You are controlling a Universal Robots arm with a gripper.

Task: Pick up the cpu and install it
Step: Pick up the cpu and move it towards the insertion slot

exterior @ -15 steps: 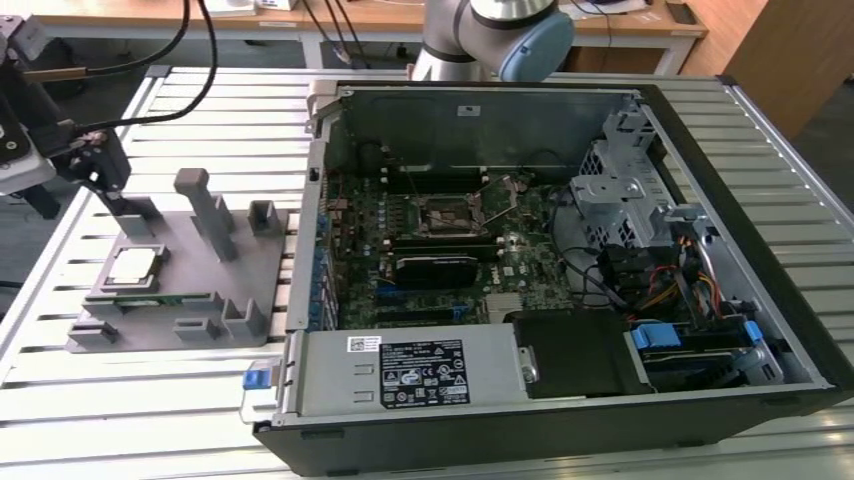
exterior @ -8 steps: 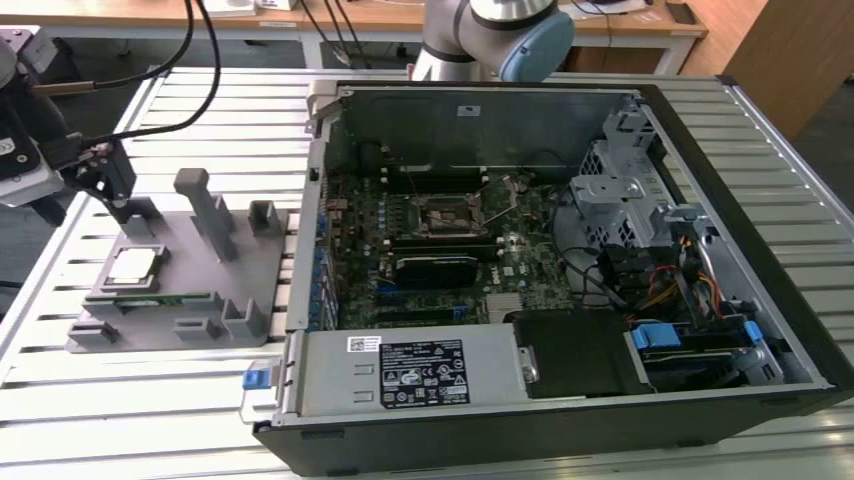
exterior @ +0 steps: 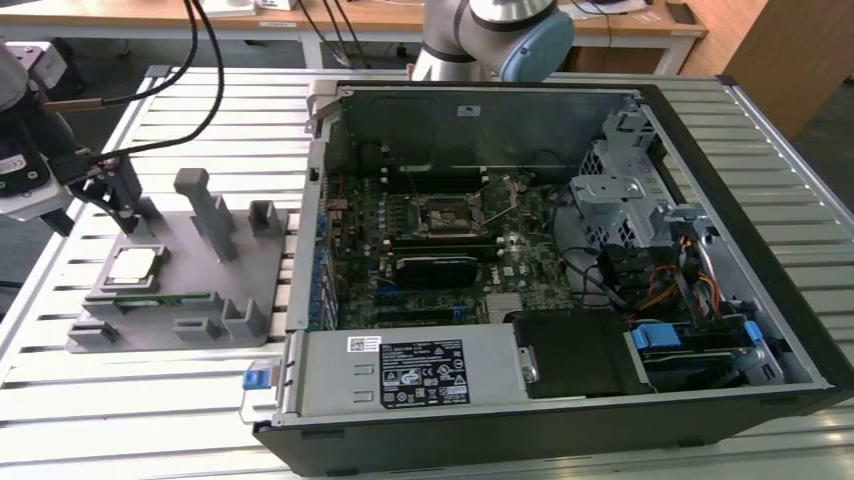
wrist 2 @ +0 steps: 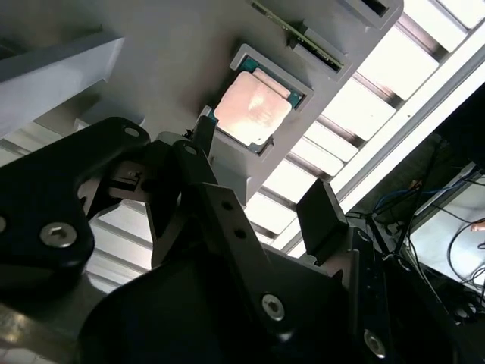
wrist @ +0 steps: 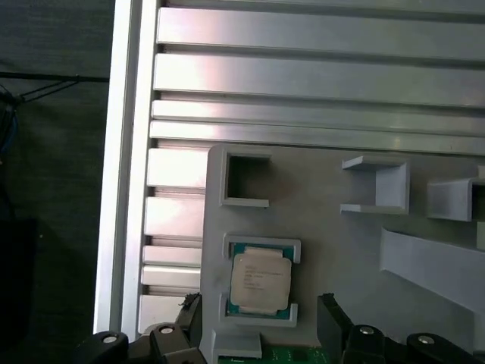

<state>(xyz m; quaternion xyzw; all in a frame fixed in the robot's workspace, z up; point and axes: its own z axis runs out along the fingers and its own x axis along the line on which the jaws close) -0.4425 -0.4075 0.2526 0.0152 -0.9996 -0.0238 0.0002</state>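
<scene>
- The slatted metal counter (exterior: 160, 400) carries everything. Its flat ribs give the parts a level base.
- The open computer case (exterior: 494, 125) lies on its side at the exterior view's right. This probably lets the arm reach the motherboard (exterior: 521, 250) from above.
- The grey plastic holder (exterior: 200, 275) sits on the counter just beside the case, at the exterior view's left. Its posts and pockets seem meant to keep each part in a known spot and pose for pickup.
- The hand (exterior: 96, 222) hovers over the holder's far end with its fingers (wrist: 327, 307) spread apart and nothing between them. In both wrist views they stand on opposite sides of the chip's pocket, above the chip and not touching it. That suggests they are lined up to close on two opposite edges.
- The dark socket (exterior: 447, 212) with its metal frame sits mid-board, well apart from the holder.
- The thin green memory stick (exterior: 154, 297) lies in a slot of the holder, near the chip's pocket.
- The cpu (wrist: 261, 280) lies flat in its shallow square pocket with its pale metal top facing up. Corner lips hold it square, and the gaps between them appear to leave its sides open to the fingers.
</scene>
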